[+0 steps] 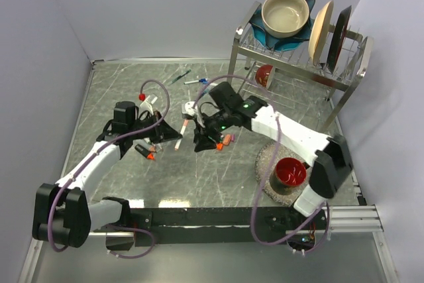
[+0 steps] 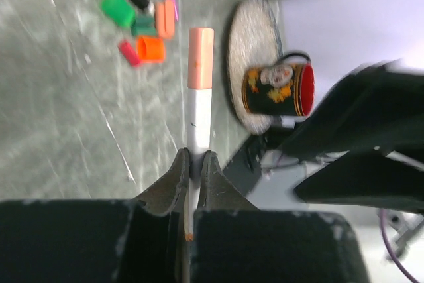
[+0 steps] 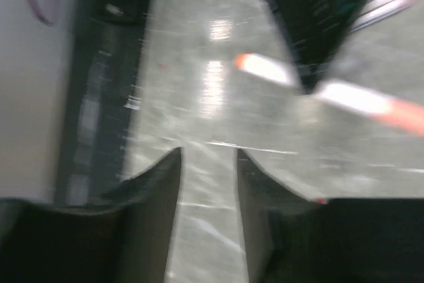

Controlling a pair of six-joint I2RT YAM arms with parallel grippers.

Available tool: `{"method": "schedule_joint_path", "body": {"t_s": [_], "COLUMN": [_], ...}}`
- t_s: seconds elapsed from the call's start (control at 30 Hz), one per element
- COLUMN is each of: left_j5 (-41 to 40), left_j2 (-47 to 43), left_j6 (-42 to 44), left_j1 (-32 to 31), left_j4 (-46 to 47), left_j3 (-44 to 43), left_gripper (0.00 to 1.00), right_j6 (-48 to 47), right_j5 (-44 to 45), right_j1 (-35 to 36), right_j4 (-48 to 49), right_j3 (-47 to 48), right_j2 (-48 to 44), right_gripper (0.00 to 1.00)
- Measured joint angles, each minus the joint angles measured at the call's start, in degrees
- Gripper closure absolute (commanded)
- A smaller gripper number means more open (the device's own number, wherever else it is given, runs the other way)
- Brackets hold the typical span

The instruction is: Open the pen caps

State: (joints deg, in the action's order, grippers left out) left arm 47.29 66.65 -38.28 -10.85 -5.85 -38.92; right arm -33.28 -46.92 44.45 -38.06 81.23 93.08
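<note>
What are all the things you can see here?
table: one, grey marble, under everything
marker: one, white with a peach cap, held over the table
loose caps: about seven, green, black, orange, peach, pink, red, heaped on the table
pens: two, thin, far side of the table
mat: one, round, pale, right side of the table
mug: one, black with red inside, on the mat
dish rack: one, silver, far right corner
bowl: one, beige, on top of the rack
plates: two, beige and dark, standing in the rack
left end effector: one, black, shut on the marker
right end effector: one, black, open, empty
</note>
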Motion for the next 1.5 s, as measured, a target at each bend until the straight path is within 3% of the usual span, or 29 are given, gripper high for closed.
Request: {"method": "schedule_joint_path", "body": {"t_s": [0.03, 0.13, 0.23, 0.3, 0.4, 0.47, 0.57, 0.9, 1.5], "left_j5": [0.72, 2.75, 4.37, 5.68, 7.63, 9.11, 11.34, 13.55, 15.08], "left_j2": [0.09, 0.59, 0.68, 0.68, 0.68, 0.7, 0.74, 2.95, 2.97], "left_j6": [0.17, 1.11, 1.49, 1.64, 2.08, 2.69, 3.19, 3.76, 3.74], "left_j1": [0.0, 0.0, -0.02, 0.0, -0.02, -0.02, -0.46, -5.27, -7.04], "left_j4": [-0.87, -3.74, -5.68, -6.19, -6.88, -7.8, -8.87, -9.09, -8.68], "left_j3": [0.0, 0.0, 0.0, 0.0, 0.0, 0.0, 0.0, 0.0, -0.76], "left_gripper": [0.99, 0.99, 0.99, 0.99, 0.99, 0.99, 0.99, 0.99, 0.99], "right_j6": [-2.38, -12.5, -21.51, -28.28, -36.09, -41.53, -46.88, -50.64, -50.93], "right_j5": [0.57, 0.46, -0.02, 0.13, 2.54, 5.75, 9.44, 13.68, 21.84], "right_j1": [-0.11, -0.61, -0.55, -0.42, -0.15, 0.2, 1.25, 3.82, 7.72], "right_j4": [0.04, -2.69, -10.84, -15.13, -13.35, -13.29, -14.27, -10.69, -7.02], "right_j3": [-0.22, 1.27, 9.86, 16.06, 10.69, 3.58, 1.68, 1.7, -0.81], "right_j2": [-1.42, -5.62, -2.6, 1.14, 0.04, -2.47, -2.75, -2.8, 2.23], "right_gripper": [0.15, 0.13, 0.13, 0.06, 0.05, 0.12, 0.17, 0.34, 0.68]}}
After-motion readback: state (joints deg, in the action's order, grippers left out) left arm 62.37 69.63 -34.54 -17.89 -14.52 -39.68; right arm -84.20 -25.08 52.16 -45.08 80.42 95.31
